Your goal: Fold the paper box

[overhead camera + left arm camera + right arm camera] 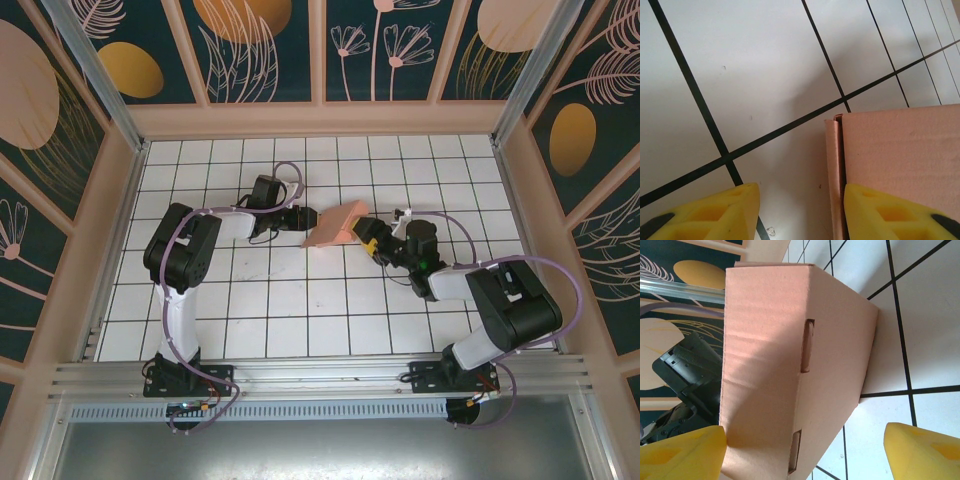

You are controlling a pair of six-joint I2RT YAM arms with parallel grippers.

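Paper box [337, 226] sits on white tiled table [300, 310], floral walls [270, 50] around

You have one paper box [338, 224]. You have two arms: the left arm [180, 250] and the right arm [505, 300]. That gives you two grippers, the left gripper [300, 217] at the box's 9 o'clock and the right gripper [368, 238] at its 4 o'clock. Each has two yellow fingers [715, 212]. The box's side has two slots [808, 346].
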